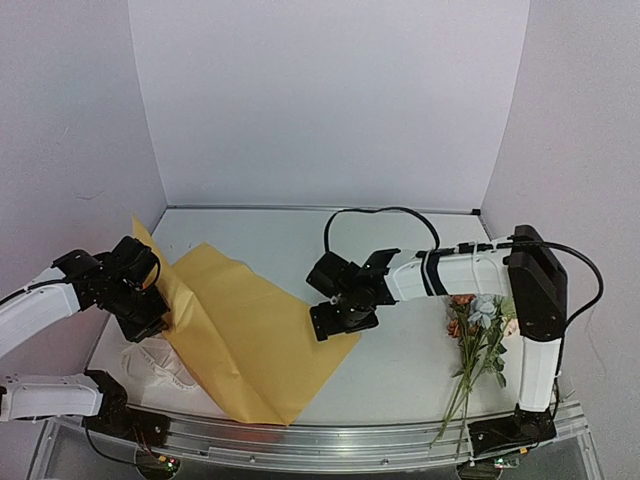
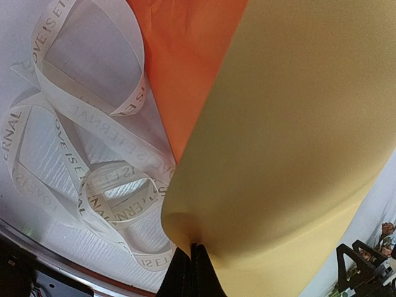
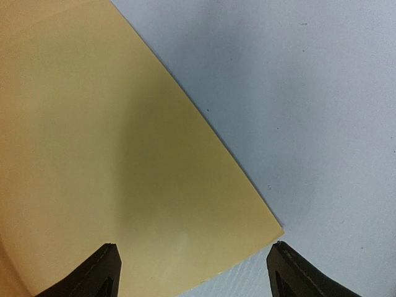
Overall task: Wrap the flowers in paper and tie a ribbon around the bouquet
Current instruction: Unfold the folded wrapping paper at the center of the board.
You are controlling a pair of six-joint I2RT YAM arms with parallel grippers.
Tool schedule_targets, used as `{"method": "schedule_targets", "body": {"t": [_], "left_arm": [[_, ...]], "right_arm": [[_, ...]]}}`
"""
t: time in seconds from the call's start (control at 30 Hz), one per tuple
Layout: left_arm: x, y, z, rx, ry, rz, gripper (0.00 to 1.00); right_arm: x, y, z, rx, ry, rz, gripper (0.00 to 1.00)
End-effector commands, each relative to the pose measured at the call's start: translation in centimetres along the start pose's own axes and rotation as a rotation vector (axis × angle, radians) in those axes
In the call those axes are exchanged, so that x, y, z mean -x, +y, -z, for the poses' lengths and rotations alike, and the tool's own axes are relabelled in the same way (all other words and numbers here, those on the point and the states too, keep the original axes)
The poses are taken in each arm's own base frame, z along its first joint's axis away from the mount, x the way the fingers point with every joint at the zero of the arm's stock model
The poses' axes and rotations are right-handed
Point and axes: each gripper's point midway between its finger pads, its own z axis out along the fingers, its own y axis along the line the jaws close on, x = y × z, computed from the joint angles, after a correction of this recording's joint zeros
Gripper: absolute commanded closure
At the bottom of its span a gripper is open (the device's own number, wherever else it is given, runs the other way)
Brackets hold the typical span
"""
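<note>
The paper (image 1: 250, 330) lies yellow face up across the left half of the table, its left side lifted. My left gripper (image 1: 165, 320) is shut on that raised edge; in the left wrist view its jaws (image 2: 195, 253) pinch the yellow sheet (image 2: 297, 124), and the orange face (image 2: 179, 55) shows underneath. The white lettered ribbon (image 2: 80, 124) lies in loose loops on the table below the lifted edge (image 1: 160, 365). My right gripper (image 1: 340, 318) hovers open over the paper's right corner (image 3: 281, 232), its fingertips (image 3: 102, 266) straddling the sheet (image 3: 111, 154). The flowers (image 1: 480, 320) lie at the right beside the right arm.
The white table (image 1: 400, 250) is walled by white panels at the back and both sides. A metal rail (image 1: 350, 440) runs along the near edge. The flower stems (image 1: 455, 410) reach toward that rail by the right arm's base (image 1: 510, 430).
</note>
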Motion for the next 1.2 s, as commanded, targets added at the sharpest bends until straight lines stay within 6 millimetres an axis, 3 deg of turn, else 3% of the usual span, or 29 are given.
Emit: {"method": "schedule_targets", "body": {"t": [0.0,0.53,0.87,1.17], "left_arm": [[0.1,-0.5,0.5,-0.022,-0.005,-0.005,1.0],[-0.3,-0.2,0.2,-0.042,0.004,0.001,1.0],[-0.3,-0.4,0.1,-0.051,0.006,-0.009,1.0],[-0.3,-0.3,0.3,-0.056,0.004,-0.009,1.0]], "right_arm": [[-0.7,-1.5,-1.5,-0.077,0.013,-0.032,0.12],[-3.1,-2.0,-4.1,-0.096,0.096,-0.103,0.18],[-2.5,-4.4,-3.8,-0.154,0.058,-0.121,0.08],[-3.1,-3.0,-5.4,-0.106,0.113,-0.133,0.25]]}}
